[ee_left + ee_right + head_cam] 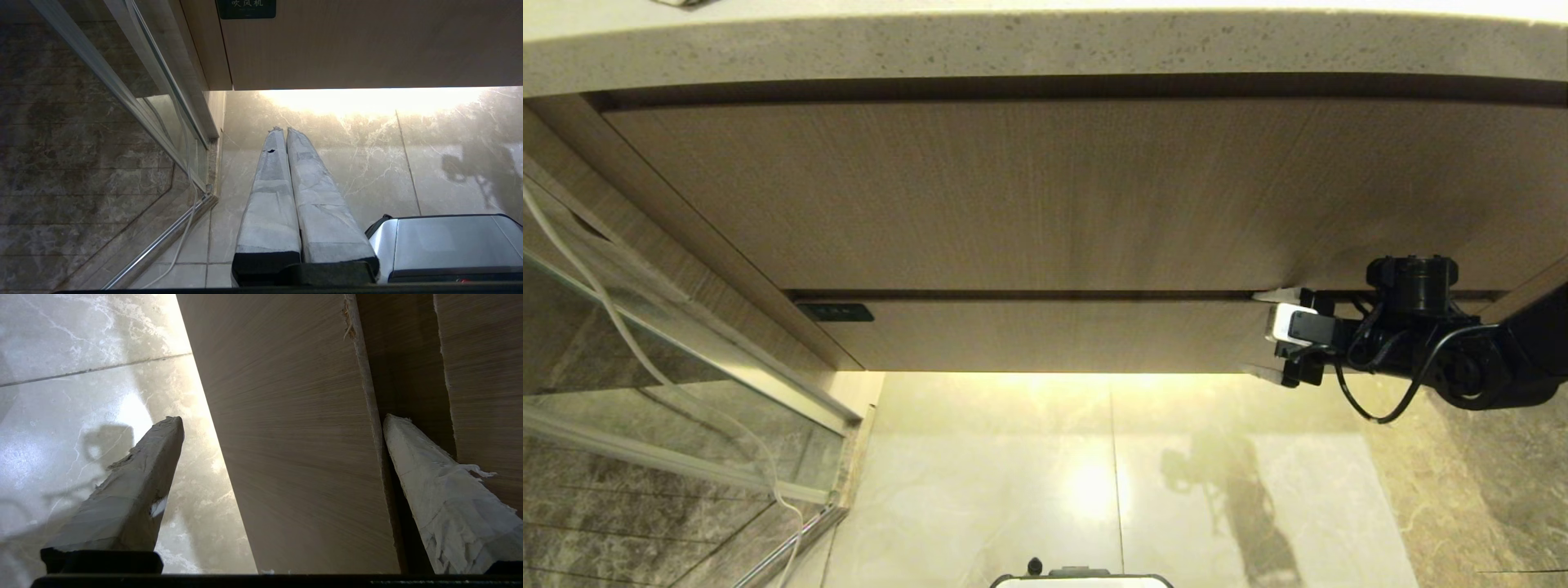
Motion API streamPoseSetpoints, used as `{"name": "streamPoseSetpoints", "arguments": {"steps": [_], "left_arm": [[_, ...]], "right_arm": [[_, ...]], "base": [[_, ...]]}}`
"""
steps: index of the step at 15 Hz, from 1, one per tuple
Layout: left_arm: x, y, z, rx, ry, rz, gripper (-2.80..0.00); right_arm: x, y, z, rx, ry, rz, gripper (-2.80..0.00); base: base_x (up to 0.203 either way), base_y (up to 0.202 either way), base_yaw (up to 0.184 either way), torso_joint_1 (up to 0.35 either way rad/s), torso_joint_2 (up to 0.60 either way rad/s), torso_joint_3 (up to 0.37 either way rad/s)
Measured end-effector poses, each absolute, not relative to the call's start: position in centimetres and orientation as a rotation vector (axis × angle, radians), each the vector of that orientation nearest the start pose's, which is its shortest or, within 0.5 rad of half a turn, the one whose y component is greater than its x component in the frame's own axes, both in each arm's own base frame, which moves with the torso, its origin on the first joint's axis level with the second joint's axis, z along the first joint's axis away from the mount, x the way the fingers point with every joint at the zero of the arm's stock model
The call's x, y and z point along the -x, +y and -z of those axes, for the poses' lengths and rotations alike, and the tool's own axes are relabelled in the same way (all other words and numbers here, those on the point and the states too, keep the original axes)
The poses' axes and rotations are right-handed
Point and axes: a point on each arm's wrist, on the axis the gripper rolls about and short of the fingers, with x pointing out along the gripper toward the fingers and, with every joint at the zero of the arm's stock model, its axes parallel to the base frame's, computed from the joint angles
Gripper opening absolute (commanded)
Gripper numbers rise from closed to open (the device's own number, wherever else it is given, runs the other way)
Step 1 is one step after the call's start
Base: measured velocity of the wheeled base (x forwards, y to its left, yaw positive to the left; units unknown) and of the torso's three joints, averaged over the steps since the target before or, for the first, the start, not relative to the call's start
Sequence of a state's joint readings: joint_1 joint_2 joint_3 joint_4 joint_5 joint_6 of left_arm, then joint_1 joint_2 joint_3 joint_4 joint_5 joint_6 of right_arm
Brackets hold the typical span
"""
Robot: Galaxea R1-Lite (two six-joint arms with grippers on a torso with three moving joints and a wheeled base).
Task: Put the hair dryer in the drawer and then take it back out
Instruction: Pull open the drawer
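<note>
Right gripper [1262, 339] spread wide astride the shut drawer [1054, 335] front (nothing clamped); placed, presumably, for pulling it open.

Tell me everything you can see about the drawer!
The drawer is shut. Only its narrow front shows: a long, light-brown wood-grain strip with no handle, under a taller panel. A small dark label sits at one end. At the other end, the open right gripper straddles the front, one finger in the gap above, one below.
</note>
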State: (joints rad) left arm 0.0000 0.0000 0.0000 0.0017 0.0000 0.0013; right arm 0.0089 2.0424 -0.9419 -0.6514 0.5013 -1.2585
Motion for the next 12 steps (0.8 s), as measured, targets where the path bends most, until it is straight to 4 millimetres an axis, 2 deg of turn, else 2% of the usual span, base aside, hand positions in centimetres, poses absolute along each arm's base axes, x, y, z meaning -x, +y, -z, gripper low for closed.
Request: {"name": "streamPoseSetpoints", "arguments": {"steps": [7, 12], "left_arm": [[2.3, 0.0, -7.5, -0.001, 0.002, 0.000, -2.80], [2.3, 0.0, -7.5, -0.001, 0.002, 0.000, -2.80]], "right_arm": [[-37.2, 1.0, -9.1, 1.084, 0.174, -0.670, 0.00], [-36.7, 0.3, -8.7, 1.008, 0.371, -0.557, 0.00]], "base": [[0.000, 0.000, 0.000, 0.000, 0.00, 0.000], [0.000, 0.000, 0.000, 0.000, 0.00, 0.000]]}}
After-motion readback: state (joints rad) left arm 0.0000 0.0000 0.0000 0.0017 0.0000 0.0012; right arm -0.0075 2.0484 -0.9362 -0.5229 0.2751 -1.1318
